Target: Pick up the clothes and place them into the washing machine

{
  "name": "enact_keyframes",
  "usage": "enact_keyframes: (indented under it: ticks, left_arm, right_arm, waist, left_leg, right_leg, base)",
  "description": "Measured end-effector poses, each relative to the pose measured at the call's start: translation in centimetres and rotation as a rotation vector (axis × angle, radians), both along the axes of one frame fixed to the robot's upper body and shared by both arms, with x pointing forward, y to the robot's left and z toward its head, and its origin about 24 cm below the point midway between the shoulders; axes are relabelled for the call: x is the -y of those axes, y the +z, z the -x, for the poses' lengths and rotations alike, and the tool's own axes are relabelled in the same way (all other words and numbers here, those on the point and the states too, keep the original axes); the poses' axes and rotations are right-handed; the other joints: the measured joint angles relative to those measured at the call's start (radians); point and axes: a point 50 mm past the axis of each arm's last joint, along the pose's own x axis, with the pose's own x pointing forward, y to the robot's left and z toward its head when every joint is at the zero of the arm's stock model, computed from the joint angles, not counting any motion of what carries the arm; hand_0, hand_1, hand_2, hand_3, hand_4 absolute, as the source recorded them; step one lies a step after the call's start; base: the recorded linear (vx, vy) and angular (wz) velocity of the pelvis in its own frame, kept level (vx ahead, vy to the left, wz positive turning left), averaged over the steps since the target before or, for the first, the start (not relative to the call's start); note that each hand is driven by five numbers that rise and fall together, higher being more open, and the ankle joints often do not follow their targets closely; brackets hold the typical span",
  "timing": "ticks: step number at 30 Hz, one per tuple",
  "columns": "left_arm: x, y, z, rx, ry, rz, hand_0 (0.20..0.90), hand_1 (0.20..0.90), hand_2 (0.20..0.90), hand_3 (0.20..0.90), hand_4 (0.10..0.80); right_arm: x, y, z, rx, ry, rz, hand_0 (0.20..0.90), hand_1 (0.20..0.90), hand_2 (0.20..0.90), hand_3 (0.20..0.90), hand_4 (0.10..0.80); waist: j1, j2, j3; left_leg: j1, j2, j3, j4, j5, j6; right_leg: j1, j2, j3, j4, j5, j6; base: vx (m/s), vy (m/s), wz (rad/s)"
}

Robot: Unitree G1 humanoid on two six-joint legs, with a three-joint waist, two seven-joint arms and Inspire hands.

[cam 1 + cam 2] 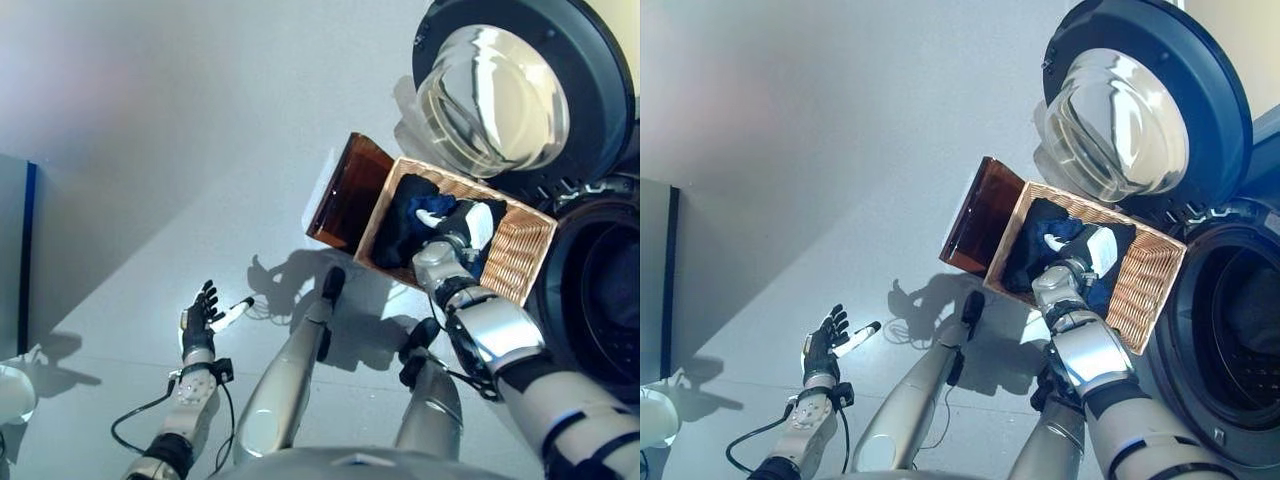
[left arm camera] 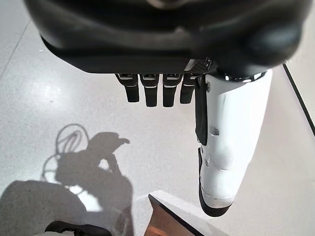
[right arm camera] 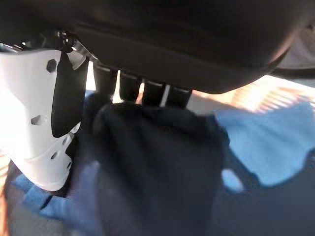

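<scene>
Dark blue clothes [image 1: 403, 228] lie heaped in a wicker basket [image 1: 522, 262] on a brown stand, beside the washing machine's open drum [image 1: 1240, 330]. My right hand [image 1: 458, 228] is down inside the basket on top of the heap. In the right wrist view the hand [image 3: 197, 39] presses into a dark bulge of cloth [image 3: 157, 167], with lighter blue cloth [image 3: 261, 142] next to it. My left hand [image 1: 198, 320] hangs open over bare floor far to the left, holding nothing; it also shows in its wrist view [image 2: 162, 39].
The machine's round door [image 1: 500, 90] stands swung open just beyond the basket. The brown glossy stand under the basket sticks out past its left end. A dark upright edge [image 1: 25, 250] stands at the far left. Pale floor [image 1: 200, 150] spreads between them.
</scene>
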Motion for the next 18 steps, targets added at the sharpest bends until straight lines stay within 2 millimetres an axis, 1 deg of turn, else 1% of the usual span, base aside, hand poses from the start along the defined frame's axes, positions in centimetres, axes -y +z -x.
enact_keyframes:
  ticks: [2,4,7,10,12,14,15,16,18]
  left_arm:
    - [-0.2,0.0,0.3,-0.003,0.0,-0.003,0.9,0.9,0.9,0.9,0.8]
    - [-0.6,0.0,0.4,-0.005,0.011,-0.01,0.9,0.9,0.9,0.9,0.8]
    - [-0.7,0.0,0.4,-0.003,0.012,-0.011,0.9,0.9,0.9,0.9,0.8]
    - [-0.7,0.0,0.4,-0.002,0.003,-0.01,0.9,0.9,0.9,0.9,0.8]
    - [-0.6,0.0,0.4,-0.002,-0.006,-0.006,0.9,0.9,0.9,0.9,0.8]
    - [-0.7,-0.1,0.5,-0.008,-0.009,-0.005,0.9,0.9,0.9,0.9,0.8]
    - [-0.7,-0.2,0.5,-0.016,-0.008,-0.006,0.9,0.9,0.9,0.9,0.8]
    - [-0.8,-0.3,0.6,-0.022,-0.006,-0.006,0.9,0.9,0.9,0.9,0.8]
    - [-1.1,-0.6,1.0,-0.04,0.0,-0.006,0.9,0.9,0.9,0.9,0.8]
  right_arm:
    - [0.8,-0.1,0.3,-0.011,-0.026,0.005,0.2,0.2,0.2,0.2,0.3]
    - [1.2,-0.1,0.4,-0.018,-0.036,0.011,0.2,0.2,0.2,0.2,0.3]
    - [1.8,-0.1,0.6,-0.014,-0.063,-0.004,0.2,0.2,0.2,0.2,0.3]
    - [1.9,-0.1,0.6,-0.013,-0.067,-0.007,0.2,0.2,0.2,0.2,0.3]
    - [2.3,0.0,0.6,-0.005,-0.082,-0.021,0.2,0.2,0.2,0.2,0.3]
    - [2.7,0.1,0.7,0.004,-0.101,-0.056,0.2,0.2,0.2,0.2,0.3]
    - [3.0,0.0,0.8,0.016,-0.118,-0.086,0.2,0.2,0.2,0.2,0.3]
    - [3.1,0.0,0.9,0.034,-0.13,-0.115,0.2,0.2,0.2,0.2,0.3]
    - [2.9,0.2,0.7,0.13,-0.137,-0.193,0.2,0.2,0.2,0.2,0.3]
  waist:
    - [0.003,0.01,0.006]
    - [0.008,0.016,0.009]
    - [0.003,0.033,0.01]
    - [-0.001,0.034,0.01]
    - [0.0,0.035,0.009]
    - [-0.003,0.039,0.009]
    - [-0.015,0.044,0.008]
    - [-0.009,0.046,0.007]
    - [-0.04,0.048,0.005]
  left_leg:
    - [0.027,-0.002,0.008,-0.009,0.0,0.0]
    - [0.047,-0.002,0.017,-0.017,-0.001,0.0]
    - [0.058,-0.001,0.02,-0.016,0.0,0.0]
    - [0.066,0.0,0.027,-0.017,-0.001,0.0]
    - [0.078,0.0,0.041,-0.02,-0.003,0.003]
    - [0.109,0.0,0.055,-0.033,-0.003,0.004]
    - [0.13,0.002,0.058,-0.038,-0.003,0.004]
    - [0.142,0.002,0.059,-0.044,-0.003,0.004]
    - [0.179,0.004,0.07,-0.052,-0.005,0.007]
  right_leg:
    - [0.02,-0.004,0.004,-0.002,-0.001,0.0]
    - [0.024,-0.007,0.016,-0.003,-0.005,0.0]
    - [0.033,-0.007,0.019,0.0,-0.005,-0.001]
    - [0.035,-0.007,0.028,0.0,-0.005,-0.001]
    - [0.038,-0.007,0.043,0.0,-0.005,-0.001]
    - [0.057,-0.007,0.056,-0.008,-0.003,0.001]
    - [0.078,-0.004,0.06,-0.018,-0.001,0.003]
    - [0.089,-0.002,0.063,-0.023,0.0,0.005]
    - [0.122,0.0,0.067,-0.042,0.007,0.008]
  base:
    - [-0.001,0.029,-0.08]
    - [-0.006,0.016,-0.13]
    - [0.005,0.008,-0.03]
    - [0.007,0.007,-0.06]
    - [0.014,-0.017,-0.15]
    - [0.041,-0.033,-0.17]
    - [0.046,-0.022,-0.11]
    - [-0.057,0.027,-0.12]
    - [-0.074,0.023,-0.17]
